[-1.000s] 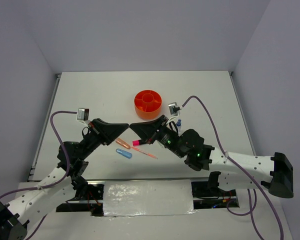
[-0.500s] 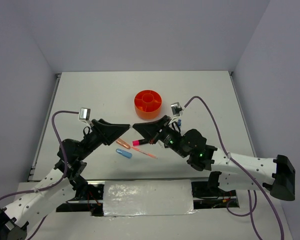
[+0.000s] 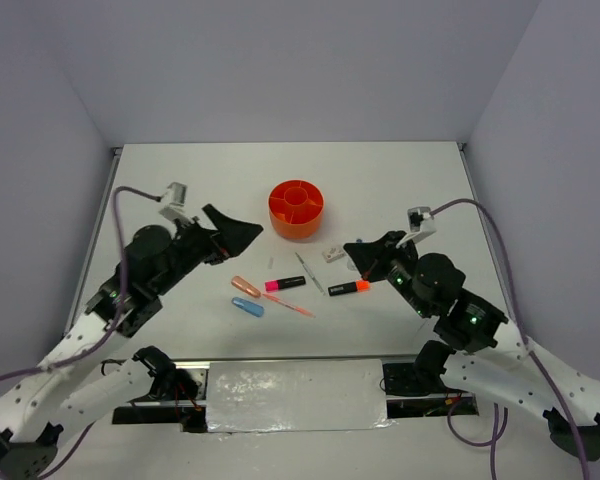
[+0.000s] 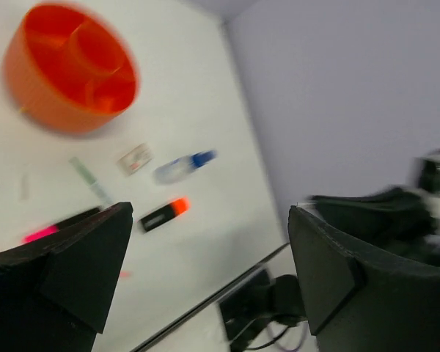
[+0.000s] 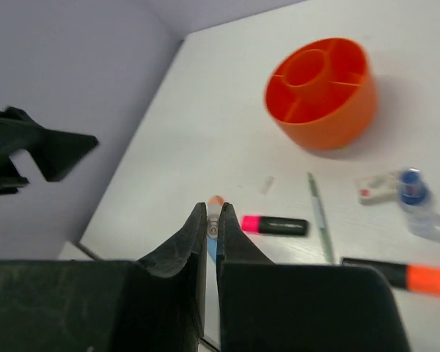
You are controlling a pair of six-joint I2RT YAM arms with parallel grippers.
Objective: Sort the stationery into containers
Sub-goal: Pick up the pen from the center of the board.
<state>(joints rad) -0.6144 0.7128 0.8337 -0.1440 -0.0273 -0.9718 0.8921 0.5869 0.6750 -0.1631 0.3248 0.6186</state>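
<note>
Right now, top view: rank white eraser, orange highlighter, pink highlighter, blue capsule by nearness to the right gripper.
1. White eraser, just left of right gripper.
2. Orange highlighter, toward the bases.
3. Pink highlighter, farther left.
4. Blue capsule, farthest left.

the divided orange tub (image 3: 296, 209) stands upright, seemingly empty — highlighters (image 3: 285, 284), pens (image 3: 310, 272), capsules (image 3: 247, 308) and eraser (image 3: 332, 253) lie loose near it.

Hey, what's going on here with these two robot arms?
They are meant to sort stationery into the orange tub, whose compartments look empty. The left hand is open and the right hand is shut; neither holds anything. The pink highlighter, the orange highlighter and the other pieces lie loose on the table in front of the tub.
</note>
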